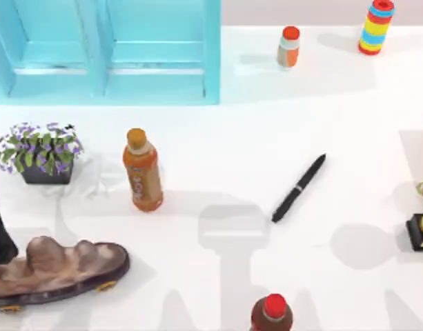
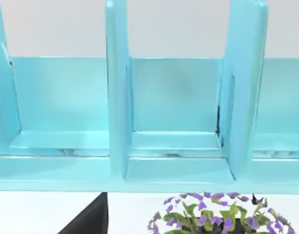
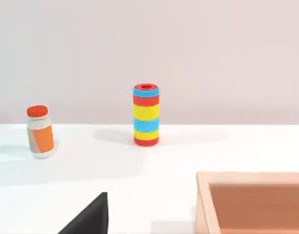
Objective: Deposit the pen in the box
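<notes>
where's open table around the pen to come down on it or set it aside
Bare table lies between the pen and the orange bottle, and from the pen back toward the small orange jar and striped cylinder. It is crowded at the left, around the flower pot and rock ornament.

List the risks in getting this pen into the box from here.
1. The pen lies flat and slim on the table, tilted diagonally; fingers not aligned across it may slip or roll it.
2. The orange bottle and the red-capped bottle stand near it; a sweeping approach might topple one.
3. The tan box appears in the right wrist view, so its place relative to the pen is unclear and the drop could miss.
</notes>
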Robot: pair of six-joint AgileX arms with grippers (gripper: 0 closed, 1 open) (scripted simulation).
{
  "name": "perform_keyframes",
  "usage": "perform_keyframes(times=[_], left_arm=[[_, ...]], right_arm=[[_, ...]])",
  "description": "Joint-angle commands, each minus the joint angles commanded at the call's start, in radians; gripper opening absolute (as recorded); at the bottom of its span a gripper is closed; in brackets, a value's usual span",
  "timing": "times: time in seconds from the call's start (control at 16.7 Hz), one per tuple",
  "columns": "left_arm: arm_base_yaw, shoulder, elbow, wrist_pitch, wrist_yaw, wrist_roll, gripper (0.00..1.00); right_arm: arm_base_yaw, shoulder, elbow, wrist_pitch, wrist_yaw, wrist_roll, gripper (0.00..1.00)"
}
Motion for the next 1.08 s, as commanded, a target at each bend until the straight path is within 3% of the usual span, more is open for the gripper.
perform_keyframes(times=[0.24, 0.48, 1.08], left_arm=[[0.0, 0.0, 0.0, 0.0, 0.0, 0.0, 1.0], [0.0, 0.0, 0.0, 0.0, 0.0, 0.0, 1.0], [0.0, 0.0, 0.0, 0.0, 0.0, 0.0, 1.0]], right_arm=[[0.021, 0.028, 0.021, 0.008, -0.021, 0.014, 1.0], [0.105, 0.195, 0.153, 0.043, -0.114, 0.107, 1.0], [0.234, 1.027, 0.896, 0.059, -0.281, 0.537, 1.0]])
